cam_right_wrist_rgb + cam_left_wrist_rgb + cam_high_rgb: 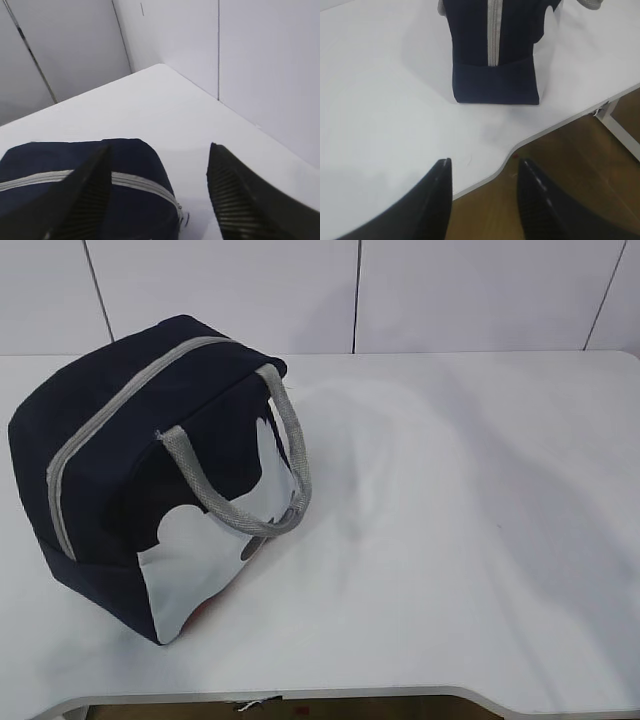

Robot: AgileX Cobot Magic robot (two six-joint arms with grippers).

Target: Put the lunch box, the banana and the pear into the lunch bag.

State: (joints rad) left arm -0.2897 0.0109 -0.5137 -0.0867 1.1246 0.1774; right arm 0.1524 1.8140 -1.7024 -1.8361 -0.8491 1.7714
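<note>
- Showing both grippers, left gripper (482, 200) and right gripper (157, 195), with jaws apart and empty.
- Lunch bag (150, 470) on the worktop (450, 540), zipper (120, 410) closed.
- No lunch box, banana or pear visible; apparently packed, or opening comes next.

Lunch bag (150, 480) on table (450, 540), left
</note>
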